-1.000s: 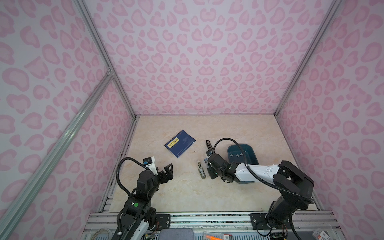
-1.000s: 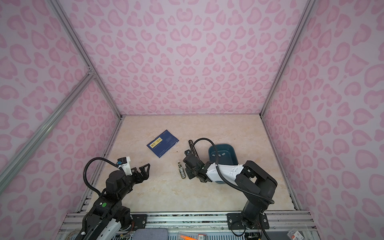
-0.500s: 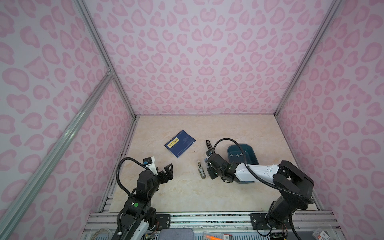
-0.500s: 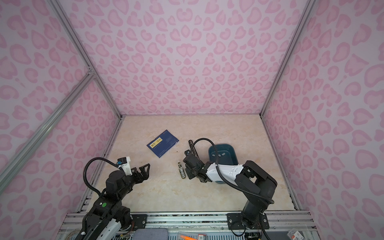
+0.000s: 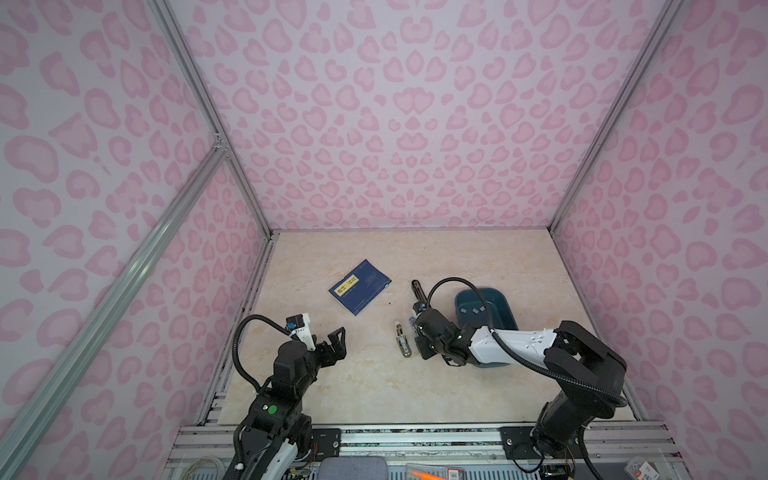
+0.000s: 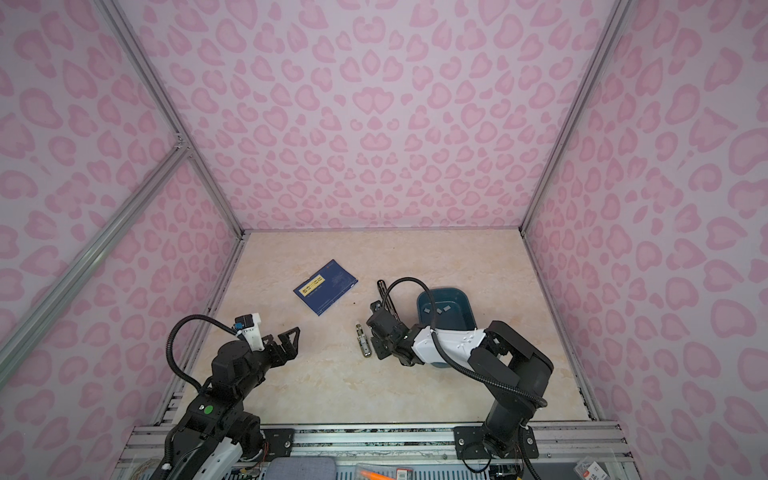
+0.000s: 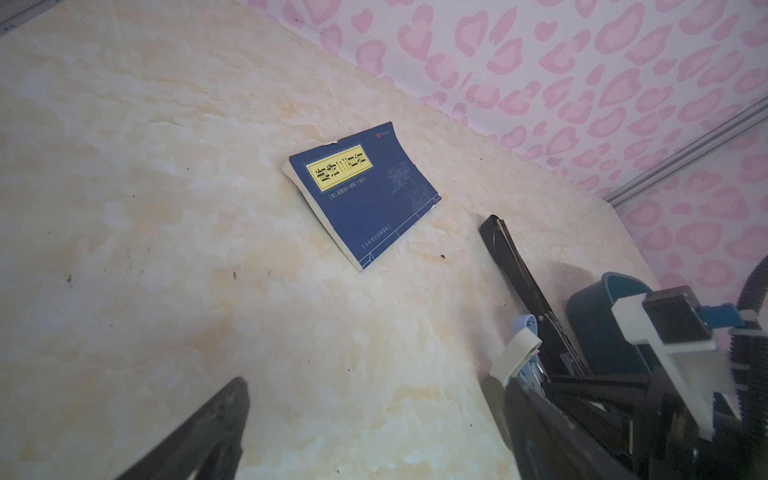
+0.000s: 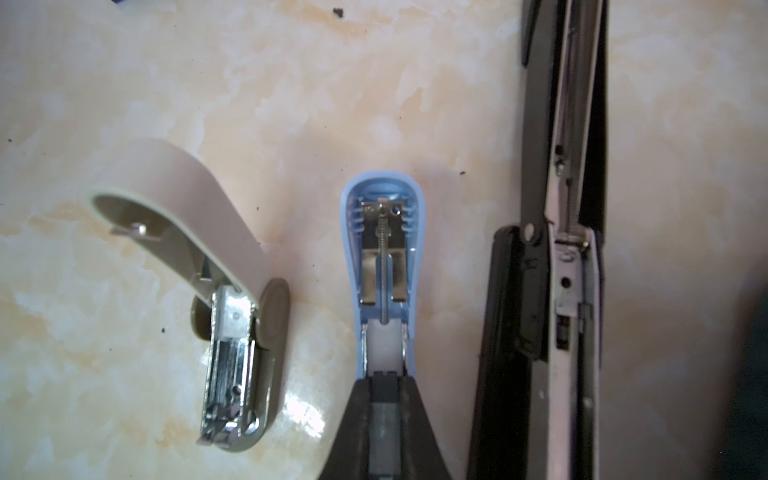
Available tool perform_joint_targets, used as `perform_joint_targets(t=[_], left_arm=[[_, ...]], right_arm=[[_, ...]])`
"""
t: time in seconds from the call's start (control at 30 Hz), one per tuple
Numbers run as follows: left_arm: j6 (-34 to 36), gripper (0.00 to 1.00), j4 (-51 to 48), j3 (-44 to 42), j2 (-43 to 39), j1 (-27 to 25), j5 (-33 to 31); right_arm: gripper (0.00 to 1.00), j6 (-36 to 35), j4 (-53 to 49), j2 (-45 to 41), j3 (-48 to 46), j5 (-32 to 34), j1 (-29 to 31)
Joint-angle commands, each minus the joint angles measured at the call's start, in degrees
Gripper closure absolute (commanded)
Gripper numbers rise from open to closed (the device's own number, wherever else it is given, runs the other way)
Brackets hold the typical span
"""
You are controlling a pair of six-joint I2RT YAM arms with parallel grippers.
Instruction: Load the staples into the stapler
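Three staplers lie open side by side on the table. The light blue stapler [image 8: 382, 249] [image 5: 412, 320] is the middle one, and my right gripper [image 8: 384, 386] [image 5: 417, 330] [image 6: 374, 328] sits low over its channel. That gripper is shut on a thin grey strip of staples [image 8: 384, 419], in line with the white pusher; whether the strip sits in the channel I cannot tell. More staples [image 5: 471, 309] [image 6: 440, 309] lie in the blue tray [image 5: 505, 307]. My left gripper [image 5: 332, 345] [image 6: 286, 340] [image 7: 374, 415] hangs open and empty at the near left.
A beige stapler [image 8: 232, 332] [image 5: 402, 341] lies just left of the blue one. A long black stapler [image 8: 569, 249] [image 5: 417, 291] [image 7: 515, 266] lies just right of it. A blue book [image 5: 359, 286] [image 6: 326, 286] [image 7: 361, 191] rests farther back on the left.
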Motion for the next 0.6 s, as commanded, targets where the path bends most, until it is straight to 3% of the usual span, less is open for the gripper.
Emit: perform_joint_targets(t=[0.0, 0.17, 0.37, 0.57], left_arm=[[0.0, 0.03, 0.7, -0.3, 0.0, 0.0, -0.2], [0.0, 0.03, 0.7, -0.2, -0.1, 0.0, -0.2], [0.0, 0.03, 0.7, -0.2, -0.1, 0.0, -0.2], [0.0, 0.03, 0.7, -0.2, -0.1, 0.0, -0.2]], right_arm=[[0.91, 1.3, -1.4, 0.1, -0.6, -0.2, 0.0], [0.88, 1.6, -1.8, -0.5, -1.0, 0.0, 0.0], [0.71, 1.5, -1.3, -1.7, -1.8, 0.3, 0.1], [0.68, 0.8, -1.5, -3.4, -2.1, 1.3, 0.1]])
